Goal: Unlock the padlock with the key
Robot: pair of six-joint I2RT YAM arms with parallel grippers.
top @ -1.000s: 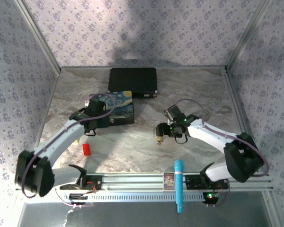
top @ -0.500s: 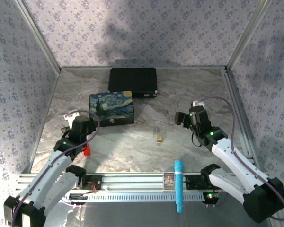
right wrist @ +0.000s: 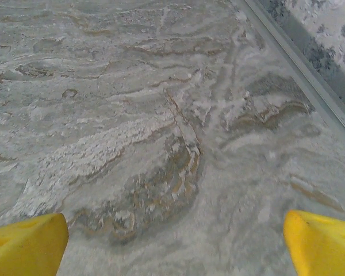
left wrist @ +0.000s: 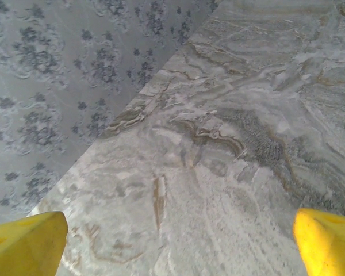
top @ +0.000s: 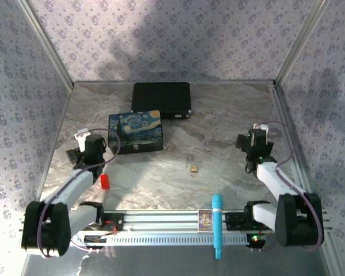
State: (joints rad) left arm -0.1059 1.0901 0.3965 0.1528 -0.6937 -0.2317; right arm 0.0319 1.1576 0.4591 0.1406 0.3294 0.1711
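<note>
Marbled tabletop (top: 230, 115), papered walls: brass padlock (top: 192, 167) lies mid-tabletop, long axis running near to far, shackle pointing away. Slightly farther back, left pincer (top: 85, 150) and right pincer (top: 252, 140), both splayed wide and empty; padlock lies between them, nearer the right.

Right claw (top: 243, 141) pulled back rightward off the padlock (top: 192, 167), left claw (top: 75, 153) retreated leftward from painted box (top: 135, 131)
</note>
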